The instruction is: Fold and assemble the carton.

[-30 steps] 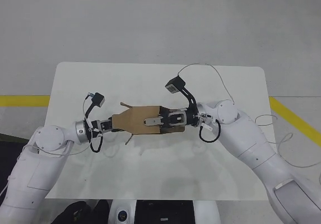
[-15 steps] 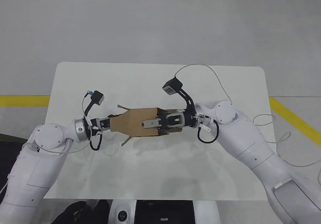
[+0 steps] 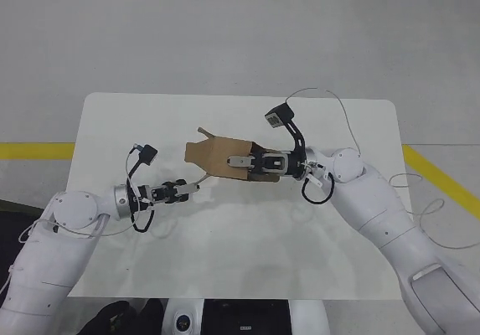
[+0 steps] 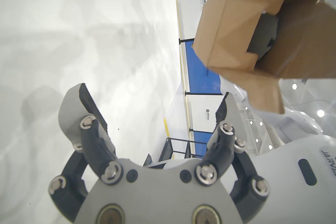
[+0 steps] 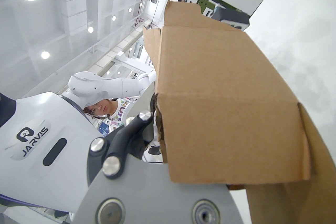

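Top: carton (image 3: 210, 155) over middle of table (image 3: 223, 260), right gripper (image 3: 241, 161) clamped on its wall; left gripper (image 3: 193, 185) just beside it, not touching.
Left wrist: jaws wide, nothing between.
Right wrist: carton wall pinched.

Brown carton (image 3: 210, 155), partly folded, flaps open, in right hand (image 3: 241, 161)

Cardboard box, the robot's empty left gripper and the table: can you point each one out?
cardboard box (image 3: 206, 156), top view, its bare upper panel.
left gripper (image 4: 155, 95), left wrist view, the gap between its open jaws.
table (image 3: 307, 251), top view, bare white surface.
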